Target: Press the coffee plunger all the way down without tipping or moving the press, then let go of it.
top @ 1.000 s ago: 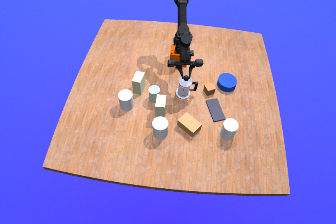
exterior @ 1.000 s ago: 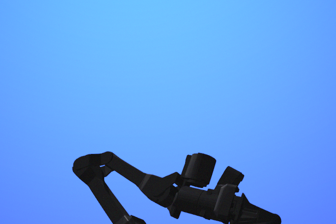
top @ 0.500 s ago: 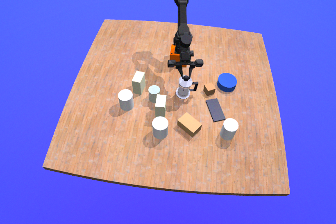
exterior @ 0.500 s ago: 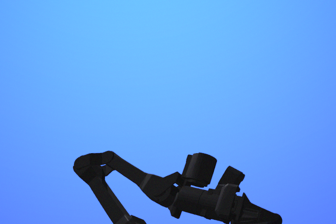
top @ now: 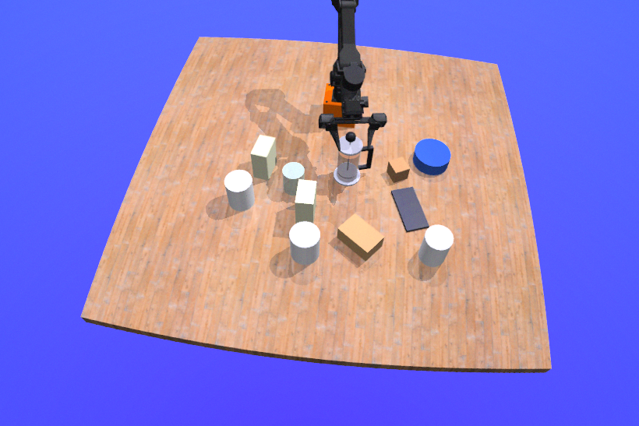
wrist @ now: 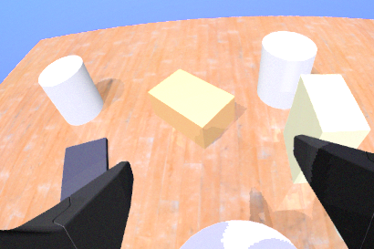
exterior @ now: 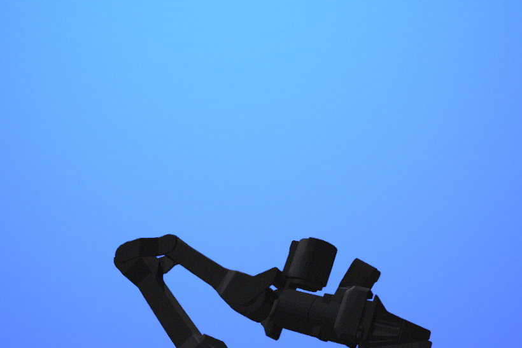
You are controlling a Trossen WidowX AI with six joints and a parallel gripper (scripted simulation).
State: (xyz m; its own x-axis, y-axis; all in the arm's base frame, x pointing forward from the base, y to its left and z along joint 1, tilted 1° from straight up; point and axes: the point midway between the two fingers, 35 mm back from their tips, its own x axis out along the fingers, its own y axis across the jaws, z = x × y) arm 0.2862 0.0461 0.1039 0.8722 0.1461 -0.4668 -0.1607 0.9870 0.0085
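The coffee press [top: 354, 158] stands upright on the table. Its black knob [top: 351, 136] sits close above the pale lid [top: 351, 146] [wrist: 244, 237], and a plunger disc [top: 348, 171] shows low in the clear glass. The black handle [top: 370, 157] points right in the top view. My gripper [top: 354, 146] [wrist: 212, 159] is open, with one finger on each side of the press top and a gap to the knob. In the wrist view only the lid's far edge shows; the knob is out of view. The exterior view shows the arm but no press.
A cream block [top: 305, 202] [wrist: 335, 105], a pale green cylinder [top: 292, 177] and another cream block [top: 263, 157] stand left of the press. A brown cube [top: 398, 170], a blue dish [top: 432, 156] and a dark slab [top: 409, 209] lie right. A tan box [top: 360, 236] and white cylinders lie beyond.
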